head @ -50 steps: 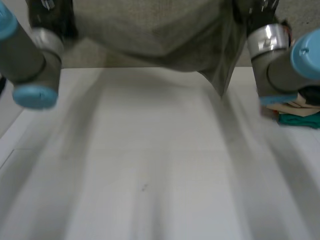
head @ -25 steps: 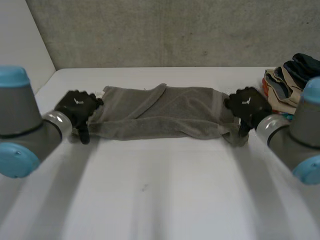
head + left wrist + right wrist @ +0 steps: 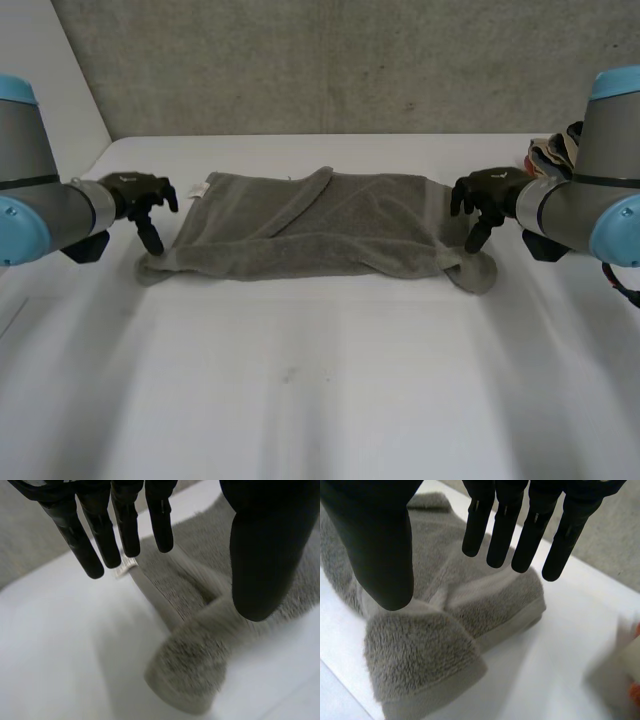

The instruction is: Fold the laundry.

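Note:
A grey towel [image 3: 320, 225] lies folded lengthwise across the far half of the white table [image 3: 320, 390], with rumpled ends. My left hand [image 3: 140, 195] hovers just above the towel's left end [image 3: 200, 655], fingers [image 3: 100, 530] straight and apart from the thumb, holding nothing. At the towel's right end [image 3: 425, 665] my right hand [image 3: 485, 195] hangs open too, its fingers [image 3: 520, 525] spread above the bunched corner and clear of the cloth.
A pile of other clothes [image 3: 550, 160] sits at the table's far right, behind my right arm. A concrete wall [image 3: 330, 60] runs along the table's back edge. Bare table stretches from the towel to the front edge.
The towel, held up high a second ago, has been laid down on the table. Both hands have let go of its ends, fingers now straight.

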